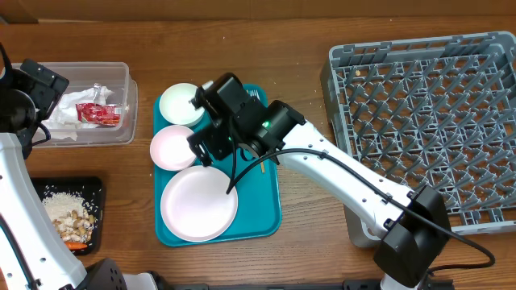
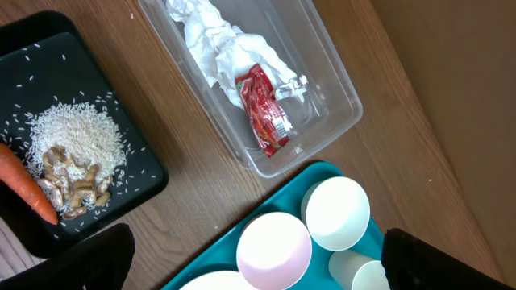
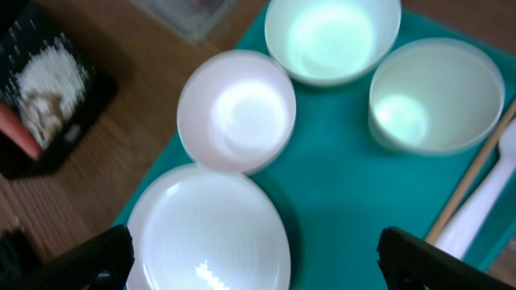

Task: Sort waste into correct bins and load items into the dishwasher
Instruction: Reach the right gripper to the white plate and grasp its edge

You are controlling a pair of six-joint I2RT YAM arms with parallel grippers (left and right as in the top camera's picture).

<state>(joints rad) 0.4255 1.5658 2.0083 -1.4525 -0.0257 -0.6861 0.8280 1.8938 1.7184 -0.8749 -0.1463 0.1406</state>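
One plate (image 1: 199, 201): near end of the teal tray (image 1: 262, 201).
Black tray (image 1: 93, 193): near left, with rice (image 1: 60, 201) and carrot (image 1: 76, 244).
Pink bowl (image 1: 172, 147): mid tray; white bowl (image 1: 179, 103) behind it.
Right gripper (image 3: 258, 258): wide open above the teal tray, empty.
Left gripper (image 2: 266, 262): wide open, empty.
Clear box (image 1: 121, 133): far left, holds napkins (image 1: 64, 121), red wrapper (image 1: 98, 115).
Rack (image 1: 419, 105): far right.

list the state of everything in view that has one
clear box: open, holding napkins and red wrapper
black tray: holding rice scraps and carrot
dish rack: no dishes loaded
plate: empty
pink bowl: empty
white bowl: empty
cup: empty
left gripper: open, empty
right gripper: open, empty
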